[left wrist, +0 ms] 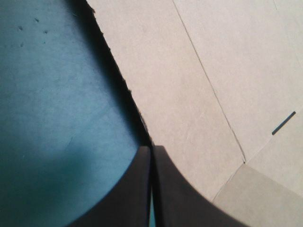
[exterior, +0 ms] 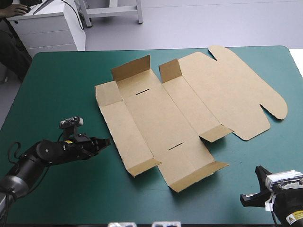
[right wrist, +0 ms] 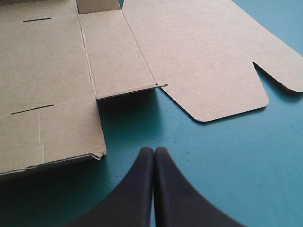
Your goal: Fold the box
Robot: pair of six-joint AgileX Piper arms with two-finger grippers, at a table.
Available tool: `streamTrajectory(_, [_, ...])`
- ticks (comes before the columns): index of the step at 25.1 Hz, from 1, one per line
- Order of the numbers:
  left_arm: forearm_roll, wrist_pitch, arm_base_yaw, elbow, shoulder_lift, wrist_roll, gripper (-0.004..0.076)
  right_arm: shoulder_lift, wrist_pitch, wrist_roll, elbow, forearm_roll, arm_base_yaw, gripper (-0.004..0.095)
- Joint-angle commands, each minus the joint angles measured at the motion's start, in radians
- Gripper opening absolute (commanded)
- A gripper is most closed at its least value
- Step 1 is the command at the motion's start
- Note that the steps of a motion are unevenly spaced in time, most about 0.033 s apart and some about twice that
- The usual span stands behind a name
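The brown box (exterior: 161, 118) lies unfolded as a flat cut sheet in the middle of the bench (exterior: 61, 85). Its broad lid panel (exterior: 236, 90) with rounded tabs spreads toward the far right corner. The left claw (exterior: 108, 141) sits low just beside the sheet's left edge, its black fingers pressed together into one point. In its own wrist view the tip comes right up to that edge, which casts a dark shadow on the teal-green cover (left wrist: 52, 104). The tip does not touch the board, and only a slice of the sheet shows there. The right claw (right wrist: 154, 150) is at the near right corner, partly cut off in the high view and hard to read there. Its wrist view shows the fingers closed on nothing over bare cover, well apart from the box ahead of it. In that view the sheet's left part runs out of the picture. Two far flaps (exterior: 131, 68) stand raised along the far side. The near flaps (exterior: 199, 176) tilt up a little, with shadow under their edges. Two thin slots (exterior: 175, 146) are cut into the middle panel. Nothing lies between either claw and the board. A white drawer unit (exterior: 47, 28) stands beyond the far left corner, cut off at the top.
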Motion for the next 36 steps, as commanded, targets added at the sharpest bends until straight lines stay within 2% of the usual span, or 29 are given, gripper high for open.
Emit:
streamTrajectory(1, [-0.104,-0.079,-0.004,-0.033,0.048,0.051,-0.0008,0.021,-0.063,-0.005,-0.024,0.007,0.004,-0.0019])
streamTrajectory(6, [-0.091,-0.093,-0.004,-0.033,0.096,0.051,-0.0001,0.021,-0.063,-0.005,-0.024,0.007,0.004,-0.0019])
streamTrajectory(8, [-0.091,-0.091,-0.004,-0.033,0.113,0.051,0.0071,0.021,-0.064,-0.005,-0.024,0.007,0.004,-0.0019])
streamTrajectory(10, [-0.107,-0.09,-0.004,-0.033,0.137,0.042,0.0228,0.021,-0.069,-0.005,-0.021,0.007,0.004,-0.0019])
streamTrajectory(11, [-0.148,-0.09,-0.004,-0.033,0.159,0.035,0.0353,0.021,-0.071,-0.005,-0.021,0.007,0.004,-0.0019])
streamTrajectory(13, [-0.27,-0.09,-0.004,-0.033,0.204,0.035,0.0492,0.021,-0.075,-0.005,-0.02,0.007,0.004,-0.0019])
streamTrajectory(17, [-0.425,-0.084,-0.004,-0.033,0.256,0.062,0.0494,0.021,-0.093,-0.005,-0.013,0.009,0.004,-0.0019])
streamTrajectory(29, [-0.84,-0.076,-0.004,-0.033,0.432,0.394,0.0494,0.021,-0.093,-0.003,-0.013,0.009,0.004,-0.0019])
streamTrajectory(33, [-1.013,0.014,-0.004,-0.035,0.533,0.563,0.0494,0.021,-0.093,-0.003,-0.013,0.009,0.004,-0.0019])
streamTrajectory(36, [-1.013,0.093,-0.004,-0.073,0.604,0.655,0.0494,0.021,-0.093,-0.003,-0.013,0.009,0.004,-0.0019])
